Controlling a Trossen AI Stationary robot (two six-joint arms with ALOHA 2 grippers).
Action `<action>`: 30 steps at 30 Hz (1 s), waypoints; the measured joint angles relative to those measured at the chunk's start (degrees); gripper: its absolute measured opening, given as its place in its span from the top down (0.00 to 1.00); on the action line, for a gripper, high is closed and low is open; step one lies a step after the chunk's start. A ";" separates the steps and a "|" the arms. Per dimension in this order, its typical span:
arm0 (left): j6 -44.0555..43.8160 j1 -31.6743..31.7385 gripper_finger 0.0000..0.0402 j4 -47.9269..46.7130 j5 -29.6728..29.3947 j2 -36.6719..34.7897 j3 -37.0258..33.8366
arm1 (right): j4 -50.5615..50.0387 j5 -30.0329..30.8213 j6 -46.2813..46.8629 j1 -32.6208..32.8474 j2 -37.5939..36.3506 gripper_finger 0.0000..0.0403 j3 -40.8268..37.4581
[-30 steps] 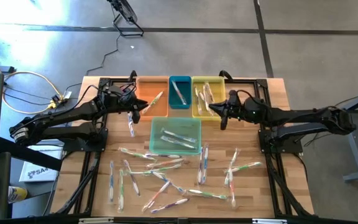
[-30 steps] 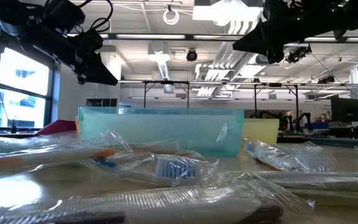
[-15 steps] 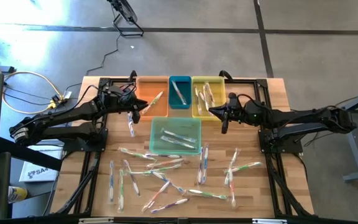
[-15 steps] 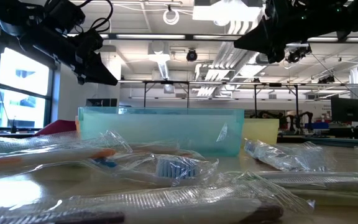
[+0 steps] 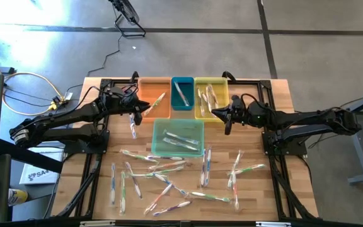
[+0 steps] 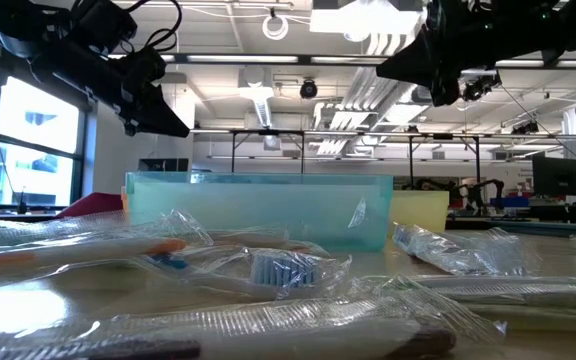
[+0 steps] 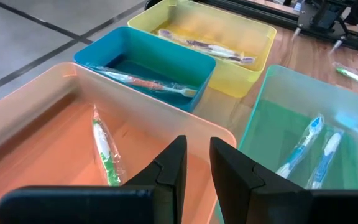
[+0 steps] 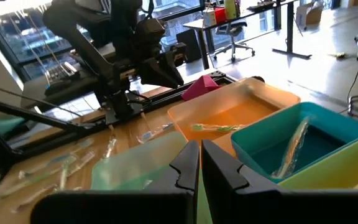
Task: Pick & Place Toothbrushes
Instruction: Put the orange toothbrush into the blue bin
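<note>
We find both arms raised above the bins at the back of the counter (image 5: 276, 88). The left hand (image 7: 196, 167) hangs over the orange bin (image 5: 154, 94) with a narrow gap between its fingers and nothing in it. The right hand (image 8: 200, 163) is closed and empty, at the near edge of the yellow bin (image 5: 209, 101).

Some toothbrushes (image 5: 169, 180) already lie in the bins: one in orange, one in blue (image 5: 182, 93), several in yellow, a few in the green bin (image 5: 178, 139). Most remain scattered on the counter nearer the front.

We judge this a pause between placements. The next move calls for opening wide, descending to a loose brush and gripping it.
</note>
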 joint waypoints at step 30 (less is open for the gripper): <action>0.00 0.00 0.83 -6.15 0.11 -0.02 0.00 | -51.66 20.68 39.46 29.50 8.89 0.99 28.11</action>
